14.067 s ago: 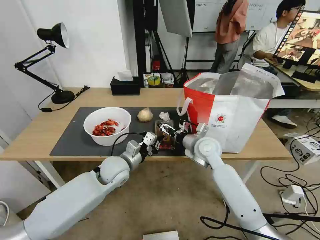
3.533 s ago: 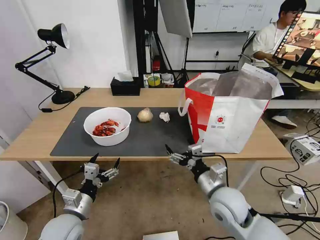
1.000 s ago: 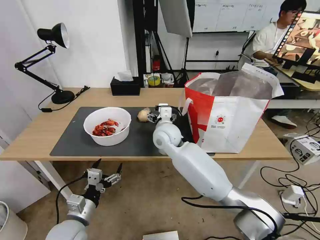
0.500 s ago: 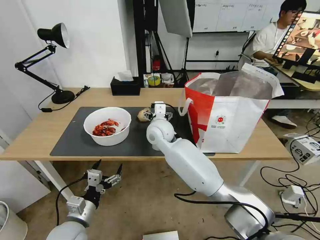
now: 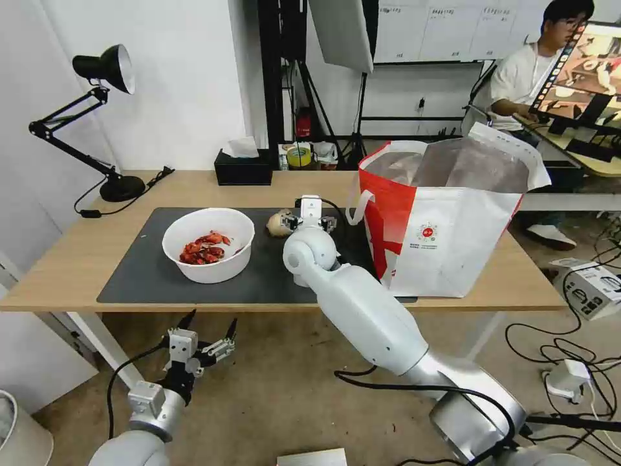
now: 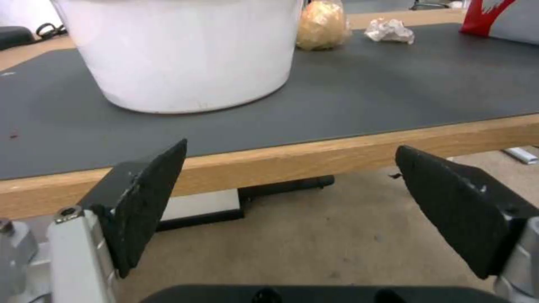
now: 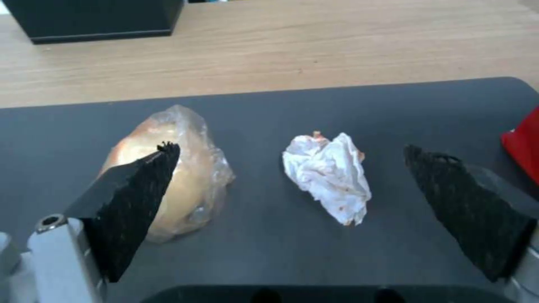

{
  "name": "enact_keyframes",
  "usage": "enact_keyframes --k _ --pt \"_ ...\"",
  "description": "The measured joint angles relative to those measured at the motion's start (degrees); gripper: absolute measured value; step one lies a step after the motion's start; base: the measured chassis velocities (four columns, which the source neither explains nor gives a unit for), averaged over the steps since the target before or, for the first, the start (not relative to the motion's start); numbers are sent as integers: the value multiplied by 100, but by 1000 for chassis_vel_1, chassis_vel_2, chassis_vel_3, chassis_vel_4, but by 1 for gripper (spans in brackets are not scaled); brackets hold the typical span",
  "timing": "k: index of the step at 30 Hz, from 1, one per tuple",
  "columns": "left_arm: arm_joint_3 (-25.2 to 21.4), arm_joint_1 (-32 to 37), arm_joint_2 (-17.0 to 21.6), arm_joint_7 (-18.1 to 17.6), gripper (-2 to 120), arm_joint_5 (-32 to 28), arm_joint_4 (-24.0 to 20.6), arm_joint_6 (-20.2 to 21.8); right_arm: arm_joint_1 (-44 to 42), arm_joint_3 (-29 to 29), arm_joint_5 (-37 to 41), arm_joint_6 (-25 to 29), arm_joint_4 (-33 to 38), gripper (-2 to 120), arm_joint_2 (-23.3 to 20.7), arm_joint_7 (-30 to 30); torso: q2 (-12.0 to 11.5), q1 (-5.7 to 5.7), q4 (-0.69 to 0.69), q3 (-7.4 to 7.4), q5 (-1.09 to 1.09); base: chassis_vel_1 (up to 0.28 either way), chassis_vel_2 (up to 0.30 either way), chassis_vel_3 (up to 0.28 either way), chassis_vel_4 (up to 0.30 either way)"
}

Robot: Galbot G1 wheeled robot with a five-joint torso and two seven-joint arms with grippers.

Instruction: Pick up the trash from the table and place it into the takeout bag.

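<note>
Your right claw (image 7: 292, 185) hangs over the dark grey mat (image 7: 269, 248) with its two black pads spread wide apart and nothing between them but the small crumpled white tissue (image 7: 330, 176), which lies flat on the mat at the centre of the right wrist view. One pad overlaps the beige wrapped ball (image 7: 180, 168) at centre left of that frame; you cannot tell whether it touches the wrapper. The ball and the tissue lie just beside each other, apart. A red corner of the takeout bag (image 7: 522, 145) shows at the right edge, and the black tissue box (image 7: 95, 19) stands at upper left on bare wood.

In the head view, the right claw (image 5: 310, 220) sits at frame centre, between the ball (image 5: 277, 223) and the takeout bag (image 5: 446, 220). The bag stands upright and open on the right half of the surface (image 5: 194, 188). The white round bowl (image 5: 208, 244) of red shells rests on the mat at centre left, well apart from the right claw.

Your left claw (image 5: 206, 338) is parked at lower left of the head view, below the front edge of the surface, pads wide apart and empty. The left wrist view places the left claw (image 6: 292, 210) in front of the wooden edge, with the bowl (image 6: 185, 54) at upper left.
</note>
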Motion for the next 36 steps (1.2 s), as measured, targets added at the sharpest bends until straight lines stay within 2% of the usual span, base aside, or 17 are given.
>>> enact_keyframes --k 16,36 --pt "47 17 -20 64 100 83 -17 -19 176 140 33 -41 -551 100 50 -53 0 0 0 0 0 0 0 0 0" --pt "69 29 8 72 100 100 -75 -20 394 289 30 -170 -1184 100 109 -506 0 0 0 0 0 0 0 0 0"
